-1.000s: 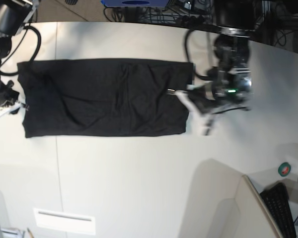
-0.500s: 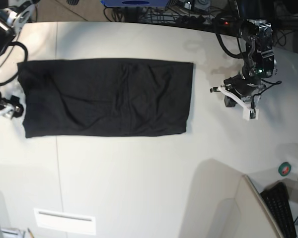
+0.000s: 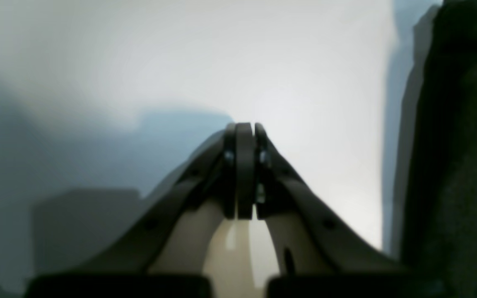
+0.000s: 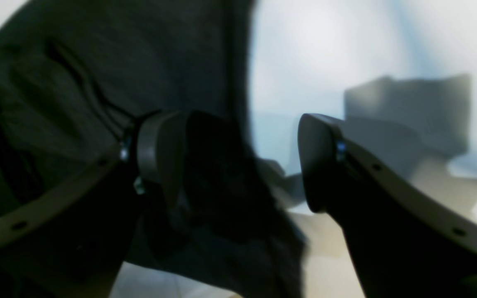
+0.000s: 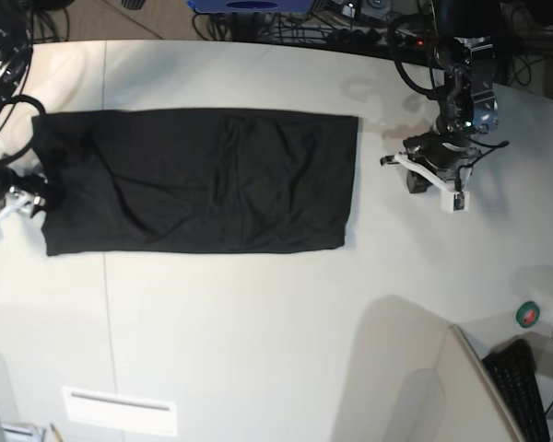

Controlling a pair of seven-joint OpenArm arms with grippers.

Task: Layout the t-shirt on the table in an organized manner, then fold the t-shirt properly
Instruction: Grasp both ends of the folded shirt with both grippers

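The black t-shirt (image 5: 198, 180) lies flat as a long folded rectangle across the off-white table (image 5: 258, 322). My left gripper (image 5: 417, 178) is down at the bare table top a short way off the t-shirt's right edge. In the left wrist view it (image 3: 244, 129) is shut on nothing, with the t-shirt (image 3: 449, 165) at the frame's right. My right gripper (image 5: 18, 198) sits at the t-shirt's left edge. The right wrist view shows it (image 4: 238, 161) open, its jaws astride the blurred t-shirt (image 4: 97, 62) edge; whether they touch the cloth I cannot tell.
A small white rectangular plate (image 5: 120, 410) lies near the front left. At the front right stand a white partition (image 5: 424, 378), a green tape roll (image 5: 528, 314) and a keyboard (image 5: 521, 387). Cables (image 5: 350, 32) crowd the table's far edge.
My left gripper has left the t-shirt's right edge and pulled away to the right. My right gripper stays at the left edge and has opened.
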